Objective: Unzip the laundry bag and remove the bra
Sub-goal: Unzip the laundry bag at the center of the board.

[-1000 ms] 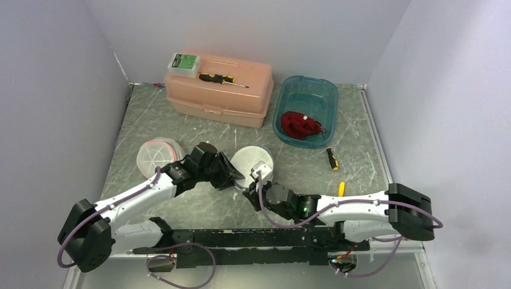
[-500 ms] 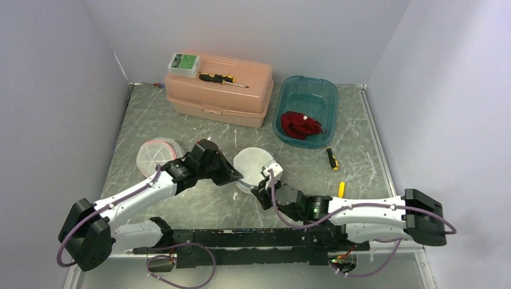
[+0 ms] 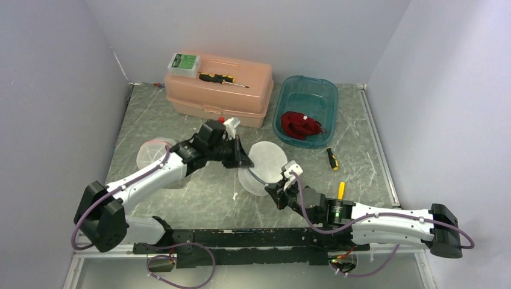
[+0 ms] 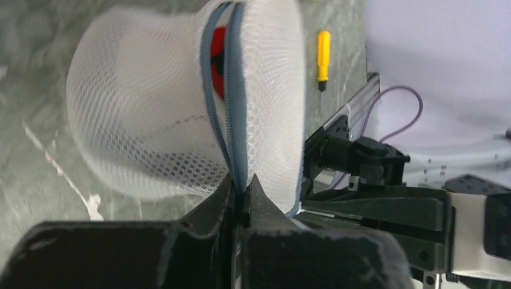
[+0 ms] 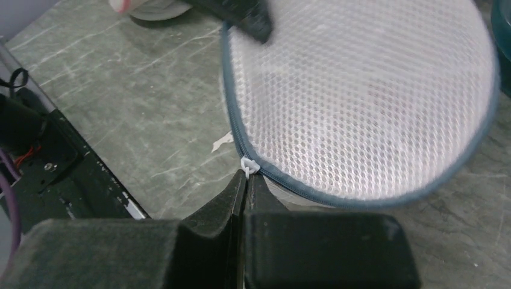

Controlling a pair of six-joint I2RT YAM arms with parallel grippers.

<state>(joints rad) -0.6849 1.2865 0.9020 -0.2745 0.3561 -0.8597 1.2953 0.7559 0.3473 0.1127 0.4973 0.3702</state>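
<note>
Laundry bag (image 3: 265,164): white mesh, round, mid-table.

Left gripper (image 4: 242,185) is at the bag's 9 o'clock edge. Its jaws are pinched tight on the grey-blue zipper tape (image 4: 234,120), with the rim caught between the tips.

Right gripper (image 5: 246,179) is at the bag's 5 o'clock edge. Its jaws are closed on the white zipper pull (image 5: 247,165), and the tab pokes out just above the tips.

In the left wrist view the zipper is parted to a slit. The red bra (image 4: 218,45) shows through it, inside the bag.
</note>
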